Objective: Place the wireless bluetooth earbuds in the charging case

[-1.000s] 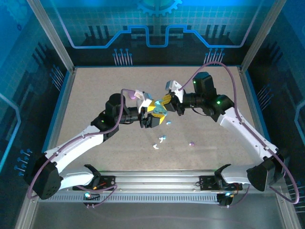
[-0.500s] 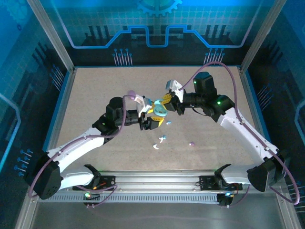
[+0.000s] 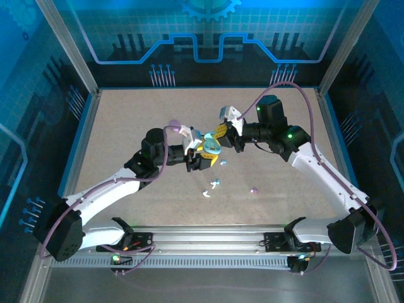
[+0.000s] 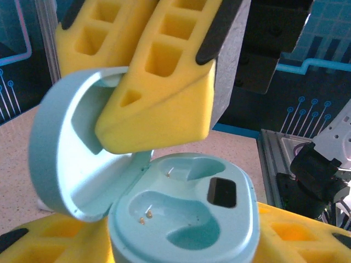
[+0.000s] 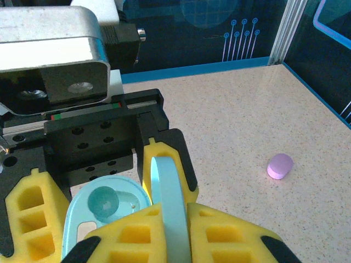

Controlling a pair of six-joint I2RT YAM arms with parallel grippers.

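Left claw point(image 3: 205, 156) narrower — case point(image 4: 184, 219) open

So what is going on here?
The two arms have a light blue charging case between them above the table. The right gripper is clamped on its open lid, and the left gripper has a finger on each side of its base; a firm grip there is unclear. Both wells are empty, and the earbuds lie on the table.

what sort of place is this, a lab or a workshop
Probably a robotics lab cell: two arms bolted to an aluminium rail, a speckled tabletop fenced by metal posts, and blue circuit-print wall panels.
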